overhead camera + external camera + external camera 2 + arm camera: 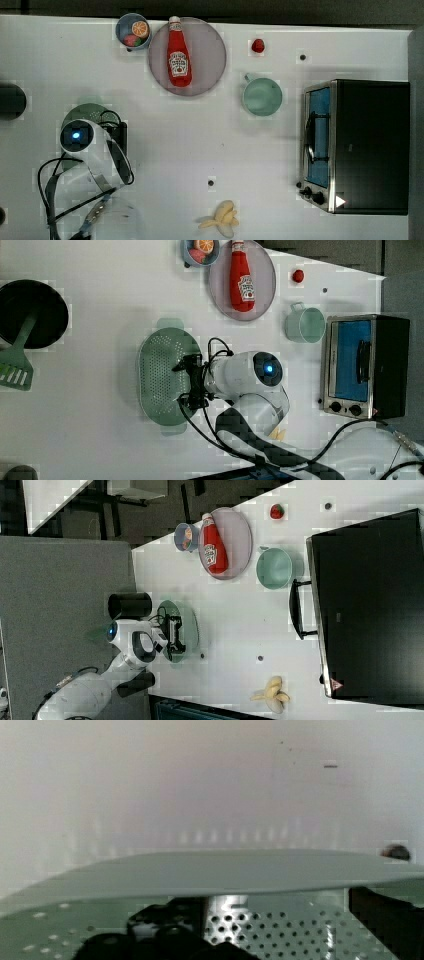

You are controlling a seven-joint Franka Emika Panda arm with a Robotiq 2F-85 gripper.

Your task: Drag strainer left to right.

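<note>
On the white tabletop [90, 440], seen in the left view: a red plastic ketchup bottle [241, 282] lies on a round grey plate [265, 275] above and right of the pincer [190, 381]. A round mint-green mug [305, 325] and a silver-and-black toaster oven [390, 365] stand to the pincer's right, and a black round pan [45, 310] with a green slotted spatula [15, 367] lies well apart on its left.

Bright, even light with soft shadows; blocky compression, and the wrist view perhaps defocused.

You are looking at a white table [210, 145] under even light — its far edge meets a dark strip in the top view. In the right view, a grey panel [60, 580] stands beside it — dark floor beyond.
</note>
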